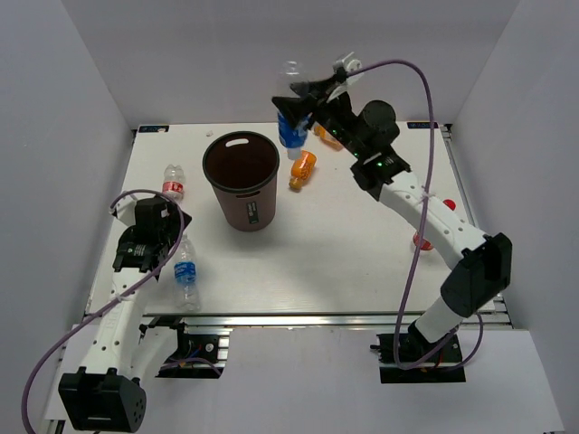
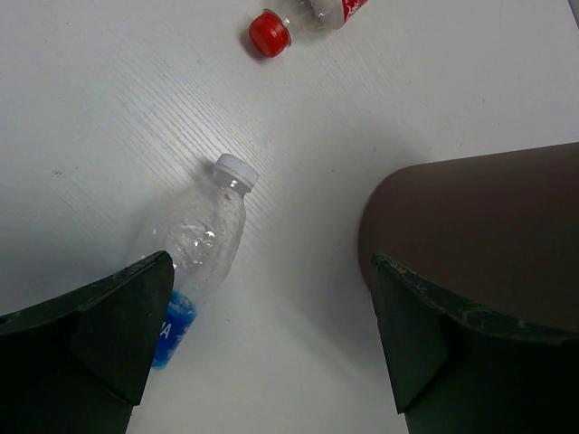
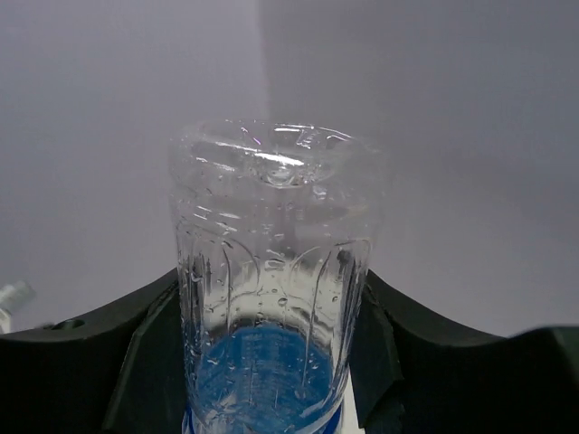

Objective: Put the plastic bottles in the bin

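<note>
1. A clear bottle with a blue label (image 3: 271, 298) is clamped between the right fingers (image 3: 136, 371), 1 finger on each side of its body. Its clear dimpled end points toward the wrist camera.
2. In the top view this bottle hangs in the air over the far edge of the tabletop (image 1: 362, 262). It sits beyond and to the right of the bin's rim, not over the mouth.
3. The maroon-brown bin (image 1: 241, 194) stands upright on the tabletop with its mouth open upward.
4. 1 orange bottle (image 1: 303, 167) lies on its side just right of the bin. A second orange bottle (image 1: 324, 136) lies farther back, partly hidden by the right arm.
5. A red-labelled bottle (image 1: 173, 183) lies left of the bin.
6. A second blue-label bottle (image 2: 204, 244) with a white cap lies near the front left.
7. The left fingers (image 2: 99, 334) stand wide apart and hold nothing. In the wrist view, 1 finger is over that second bottle's blue-label end and the other is in front of the bin's wall.
</note>
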`<action>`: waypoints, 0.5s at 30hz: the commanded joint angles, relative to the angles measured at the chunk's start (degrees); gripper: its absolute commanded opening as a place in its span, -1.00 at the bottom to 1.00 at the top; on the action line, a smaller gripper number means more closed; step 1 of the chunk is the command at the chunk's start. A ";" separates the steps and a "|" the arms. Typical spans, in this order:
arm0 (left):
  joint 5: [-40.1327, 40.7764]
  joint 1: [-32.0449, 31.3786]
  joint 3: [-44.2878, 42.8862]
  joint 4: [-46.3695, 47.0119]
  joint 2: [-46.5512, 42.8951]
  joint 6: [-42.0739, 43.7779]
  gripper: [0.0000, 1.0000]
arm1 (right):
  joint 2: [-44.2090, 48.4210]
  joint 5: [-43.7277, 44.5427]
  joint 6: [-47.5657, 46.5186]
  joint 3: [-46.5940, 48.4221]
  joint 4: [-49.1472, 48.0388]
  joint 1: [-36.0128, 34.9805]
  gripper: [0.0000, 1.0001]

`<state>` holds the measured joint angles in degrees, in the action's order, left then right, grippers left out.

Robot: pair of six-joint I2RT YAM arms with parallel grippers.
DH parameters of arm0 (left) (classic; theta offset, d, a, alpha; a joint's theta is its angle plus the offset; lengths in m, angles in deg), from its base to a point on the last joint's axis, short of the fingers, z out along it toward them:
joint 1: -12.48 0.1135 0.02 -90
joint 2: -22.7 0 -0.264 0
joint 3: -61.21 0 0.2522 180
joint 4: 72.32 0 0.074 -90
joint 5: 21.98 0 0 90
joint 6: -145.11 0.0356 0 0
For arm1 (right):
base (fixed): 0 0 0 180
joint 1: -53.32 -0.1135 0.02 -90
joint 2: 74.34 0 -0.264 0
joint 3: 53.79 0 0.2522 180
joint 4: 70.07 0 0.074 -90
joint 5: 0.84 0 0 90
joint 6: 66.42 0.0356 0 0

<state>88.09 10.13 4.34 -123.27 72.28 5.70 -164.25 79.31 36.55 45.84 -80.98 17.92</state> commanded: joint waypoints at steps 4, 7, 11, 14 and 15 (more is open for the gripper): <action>0.40 0.15 2.07 -3.41 -2.30 -0.86 0.96 | -14.57 -13.42 -7.70 10.97 -26.71 -4.41 -0.41; 0.84 0.15 2.07 -4.91 -2.21 -0.95 0.96 | -22.64 -15.02 -7.96 19.21 -26.32 -5.82 -0.29; -1.17 0.15 2.59 -5.17 -2.47 -1.39 0.96 | -27.60 -13.81 -10.07 20.76 -27.00 -7.31 -0.16; -1.97 0.15 3.21 -5.44 -2.04 -2.01 0.96 | -27.25 -11.86 -10.95 16.10 -31.13 -7.84 -0.08; -2.14 0.15 3.73 -5.44 -1.86 -2.18 0.96 | -26.81 -12.21 -11.04 15.65 -30.88 -7.84 0.00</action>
<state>87.11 10.13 6.98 -127.89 70.86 4.46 -194.57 66.70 27.59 61.33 -103.12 10.47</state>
